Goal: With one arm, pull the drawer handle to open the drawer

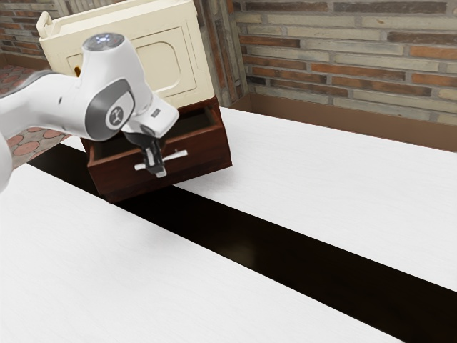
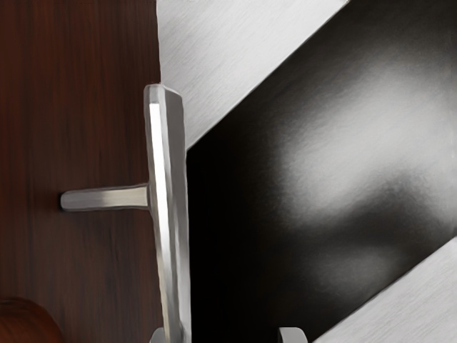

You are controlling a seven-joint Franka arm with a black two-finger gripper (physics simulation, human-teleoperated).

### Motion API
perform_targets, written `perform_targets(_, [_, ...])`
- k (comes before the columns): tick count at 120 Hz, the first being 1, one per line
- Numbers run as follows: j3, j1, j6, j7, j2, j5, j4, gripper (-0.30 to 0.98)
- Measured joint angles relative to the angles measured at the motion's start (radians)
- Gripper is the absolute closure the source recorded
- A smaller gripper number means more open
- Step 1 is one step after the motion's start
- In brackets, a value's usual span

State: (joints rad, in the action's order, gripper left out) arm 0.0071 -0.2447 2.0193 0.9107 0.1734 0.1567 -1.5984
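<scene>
At the cabinet [image 1: 164, 44] on the desk [image 1: 325, 189], drawer [image 1: 206, 154] standing out with its inside in sight; pulling looks like the step in hand, well along by my reckoning. Hand [image 1: 155, 166] at the handle [image 2: 163, 179] on the drawer's front, its fingers spread fairly wide, the bar between them and close by one tip (no grip from both sides, so nothing held). Next move, if more opening is wanted: close on the bar, or hook it, and draw straight away from the cabinet.
</scene>
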Motion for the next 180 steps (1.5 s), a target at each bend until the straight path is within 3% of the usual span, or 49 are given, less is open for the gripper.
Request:
perform_targets(99, [-0.067, -0.005, -0.008, -0.023, -0.153, -0.028, -0.173, 0.60])
perform_targets(109, [-0.095, -0.033, -0.005, -0.028, -0.169, -0.026, -0.191, 0.62])
perform_targets(135, [-0.061, -0.006, -0.005, -0.037, -0.188, -0.025, -0.198, 0.72])
perform_targets(147, [-0.078, -0.022, -0.021, -0.039, -0.210, -0.026, -0.199, 0.64])
perform_targets(166, [-0.101, -0.014, -0.100, -0.040, -0.262, -0.028, -0.194, 0.31])
perform_targets(180, [-0.141, 0.003, -0.231, -0.040, -0.311, -0.027, -0.085, 0.18])
